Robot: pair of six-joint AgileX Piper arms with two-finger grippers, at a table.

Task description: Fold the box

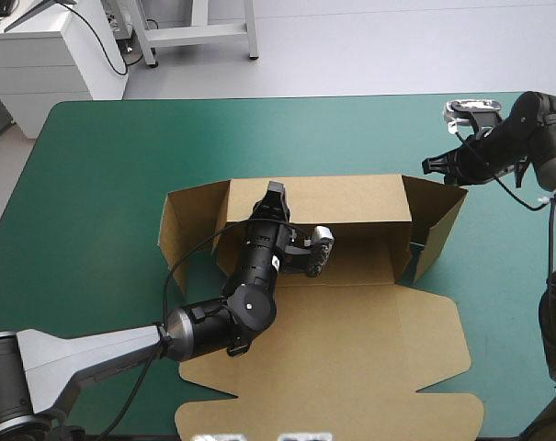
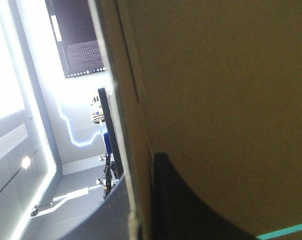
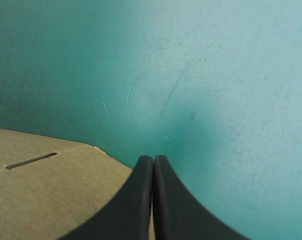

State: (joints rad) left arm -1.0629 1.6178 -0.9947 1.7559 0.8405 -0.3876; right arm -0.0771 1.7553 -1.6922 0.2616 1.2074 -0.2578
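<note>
The brown box [image 1: 351, 349] lies mid-table with its lid flat toward the front edge. Its back wall [image 1: 342, 197] and both side flaps stand raised. My left gripper [image 1: 273, 195] reaches over the tray floor to the back wall's top edge. In the left wrist view the board's edge [image 2: 136, 150] runs between its black fingers, so the left gripper [image 2: 141, 167] is shut on the box. My right gripper [image 1: 431, 167] hovers just beyond the right flap [image 1: 438, 225], near its upper corner. Its fingers meet in one arch, right gripper [image 3: 153, 159] shut, with a slotted piece of board [image 3: 46, 195] beside them.
The teal-green cover [image 1: 121, 165] surrounds the box on the left, far and right sides. The lid's front flap [image 1: 333, 418] reaches close to the table's front edge. A white cabinet [image 1: 48, 50] stands beyond the far left corner.
</note>
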